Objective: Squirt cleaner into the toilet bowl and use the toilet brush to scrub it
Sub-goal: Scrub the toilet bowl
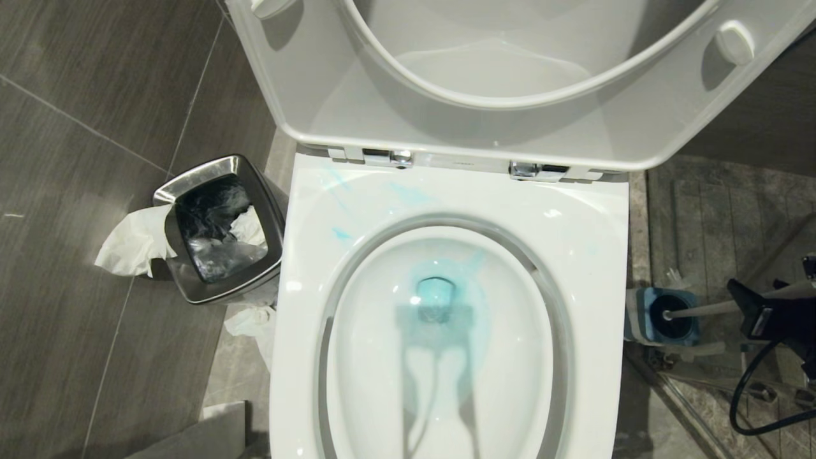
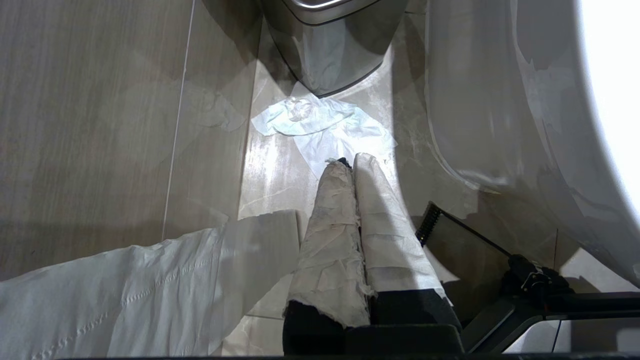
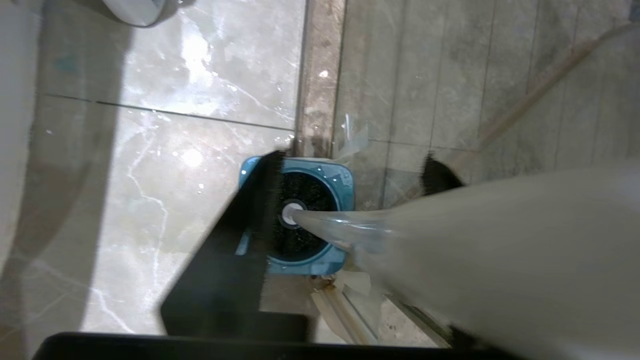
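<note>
Head view: turquoise-blue cleaner (image 1: 440, 299) is already pooled in the white ceramic toilet bowl (image 1: 593, 255). The slim white-handled toilet brush (image 1: 701, 310) is straddled in its blue holder by the half-closed right gripper (image 1: 762, 319); a firm grip cannot be told. Lifting out is called for next.

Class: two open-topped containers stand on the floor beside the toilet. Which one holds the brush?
The small blue square base on the toilet's right holds the toilet brush; the steel waste bin on its left holds a dark liner and crumpled white tissue.

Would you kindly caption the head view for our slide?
Blue cleaner tints the open toilet bowl; right gripper at the toilet brush in its holder.
</note>
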